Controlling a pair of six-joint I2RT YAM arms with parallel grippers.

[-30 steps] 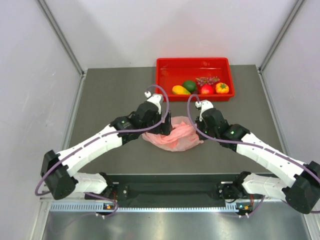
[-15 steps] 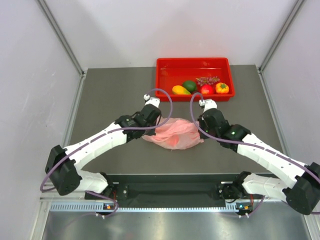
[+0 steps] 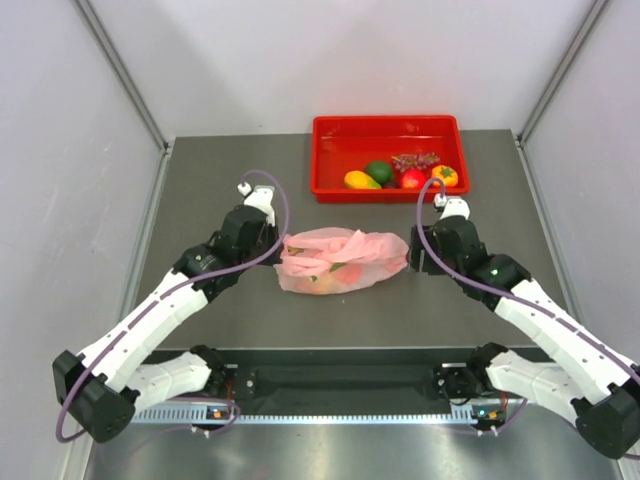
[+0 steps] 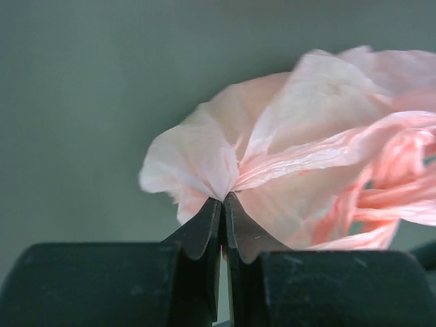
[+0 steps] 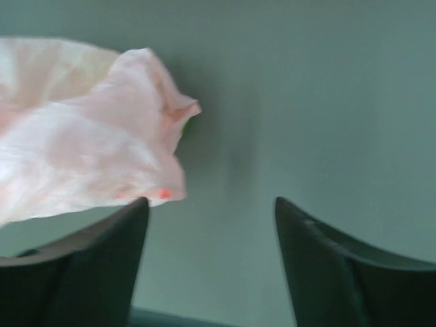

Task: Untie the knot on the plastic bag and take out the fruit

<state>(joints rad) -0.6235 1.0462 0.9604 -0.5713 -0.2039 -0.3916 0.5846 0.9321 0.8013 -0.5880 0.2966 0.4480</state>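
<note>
Your table (image 3: 220, 190) carries a red tray (image 3: 330, 130) at its far edge. The plastic bag (image 3: 340, 258) lies crumpled near the table's middle, between your two arms and apart from the tray. Your left pincer (image 4: 223, 201) is pinched tight on a fold at the bag's left end. Your right pincer (image 5: 211, 204) gapes wide just beside the bag's right end, holding nothing. Fruit (image 3: 346, 273) shows dimly through the film.
</note>
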